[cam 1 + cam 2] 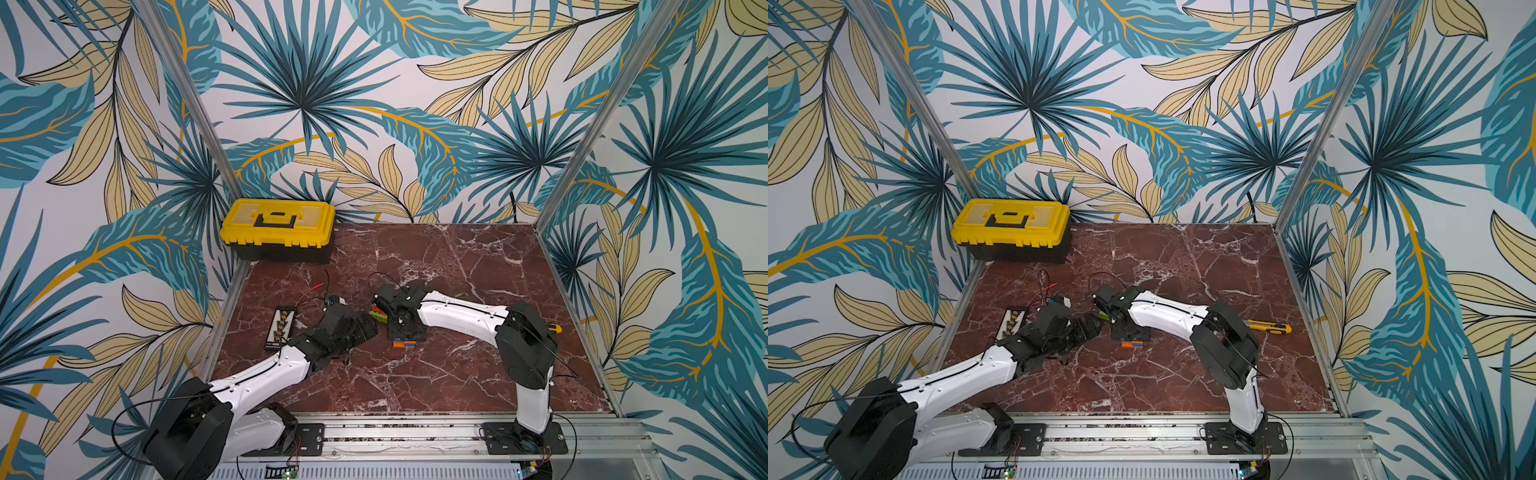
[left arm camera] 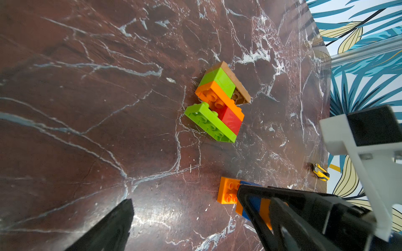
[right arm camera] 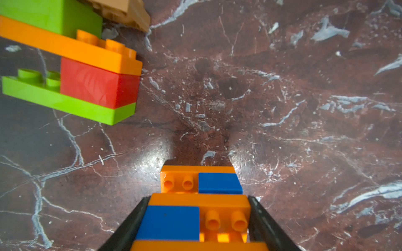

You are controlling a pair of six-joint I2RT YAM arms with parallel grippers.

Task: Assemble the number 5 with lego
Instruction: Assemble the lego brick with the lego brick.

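Note:
Two lego clusters lie mid-table. The green/orange/red/tan cluster [image 2: 219,104] lies on its side, seen close in the right wrist view [image 3: 71,65] and half hidden between the arms in a top view [image 1: 379,314]. My right gripper [image 3: 199,217] points down and is shut on the orange/blue striped cluster [image 3: 202,202], which shows below it in both top views [image 1: 405,343] [image 1: 1132,344]. My left gripper [image 2: 185,202] stands wide open just left of both clusters [image 1: 371,328], with nothing held between its fingers. A black finger covers part of the striped cluster [image 2: 229,191] there.
A yellow toolbox [image 1: 278,228] stands at the back left corner. A black strip with yellow marks [image 1: 282,328] and thin red and black wires [image 1: 316,291] lie by the left arm. A yellow utility knife [image 1: 1268,327] lies near the right edge, behind the right arm.

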